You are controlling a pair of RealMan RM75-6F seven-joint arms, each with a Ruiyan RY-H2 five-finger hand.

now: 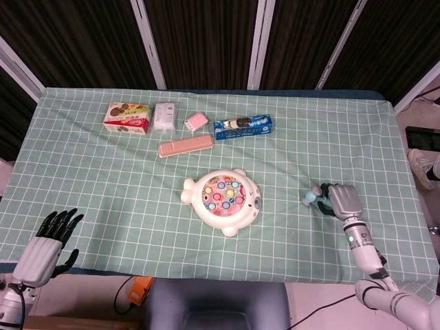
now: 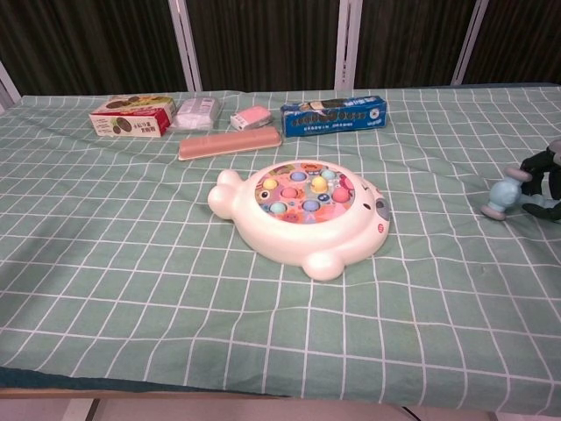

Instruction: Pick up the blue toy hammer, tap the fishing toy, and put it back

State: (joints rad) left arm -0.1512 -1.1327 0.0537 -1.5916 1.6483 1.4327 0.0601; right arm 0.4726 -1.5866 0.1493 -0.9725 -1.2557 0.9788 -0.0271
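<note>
Right robot hand [image 1: 344,200] is sitting at the right side of the surface [image 1: 103,179], its dark fingers curling around the handle of the blue toy hammer [image 1: 311,199], whose head is poking out toward the fishing toy [image 1: 223,200]. Judging by this, the pick-up step is under way: lifting comes next, then swinging left across the gap to tap. Left robot hand [image 1: 48,244] is idling open over the near left corner. Print on the blue box [image 1: 243,126] and snack box [image 1: 127,117] is showing but is too small for reading.
</note>
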